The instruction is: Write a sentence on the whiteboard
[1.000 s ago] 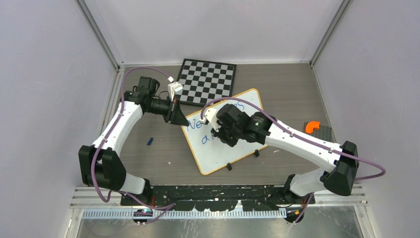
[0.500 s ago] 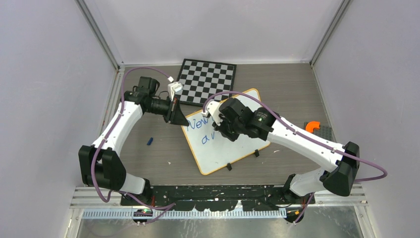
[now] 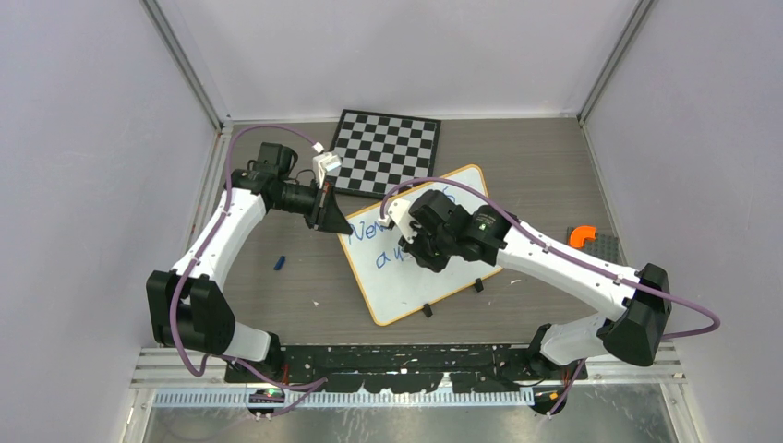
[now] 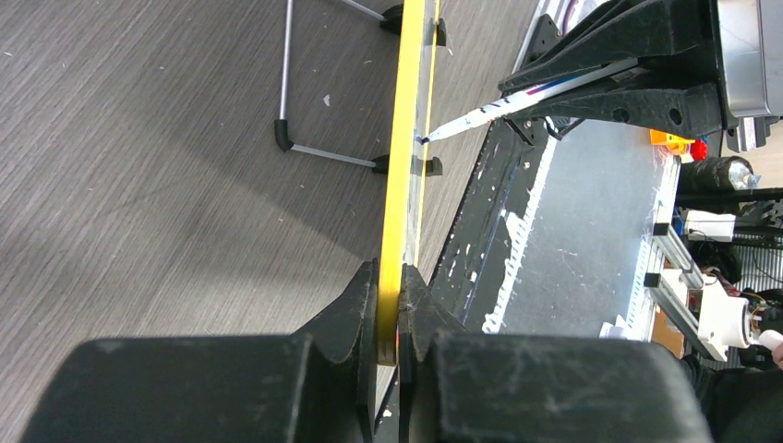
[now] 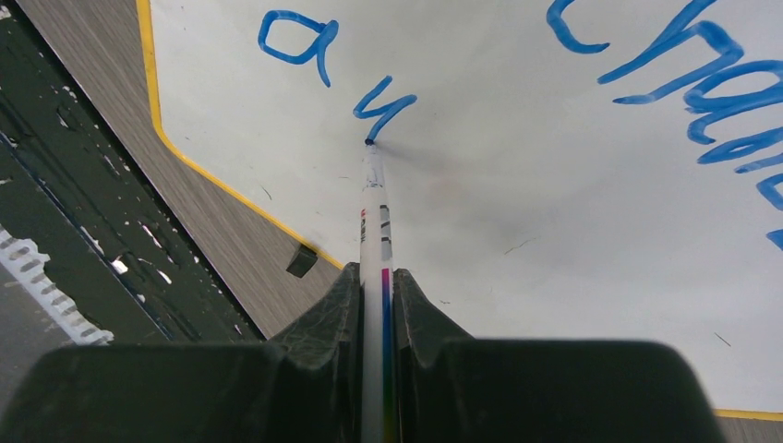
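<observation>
Left jaws pinch the whiteboard (image 3: 420, 268) by the rim at its left corner; right jaws clamp a marker (image 5: 373, 221), tip touching the board beside blue lettering. It stands propped up at a slant, askew on the table (image 3: 305, 286). I judge it stiff, light and slick, liable to slide under pen pressure, so I'd hold the rim.

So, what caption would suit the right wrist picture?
The right tool grips a marker, its tip on the whiteboard beside blue letters.
</observation>
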